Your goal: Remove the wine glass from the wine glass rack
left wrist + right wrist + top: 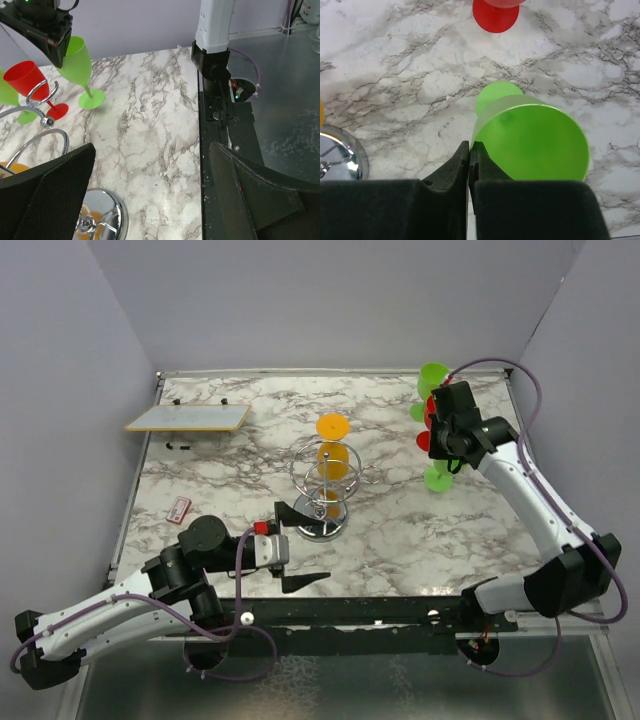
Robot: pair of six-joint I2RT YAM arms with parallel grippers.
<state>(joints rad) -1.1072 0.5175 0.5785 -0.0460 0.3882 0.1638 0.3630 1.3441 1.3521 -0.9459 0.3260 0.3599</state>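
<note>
The chrome wine glass rack stands mid-table with an orange wine glass hanging upside down in its loops. My left gripper is open and empty just in front of the rack, one finger beside the round base; it also shows in the left wrist view. My right gripper is at the right, shut on the rim of a green wine glass whose foot rests on the table. In the right wrist view the fingers pinch the rim.
A red glass and other green glasses stand close to my right gripper. A flat board sits on a stand at the back left. A small red-and-white item lies at the left. Walls close in three sides.
</note>
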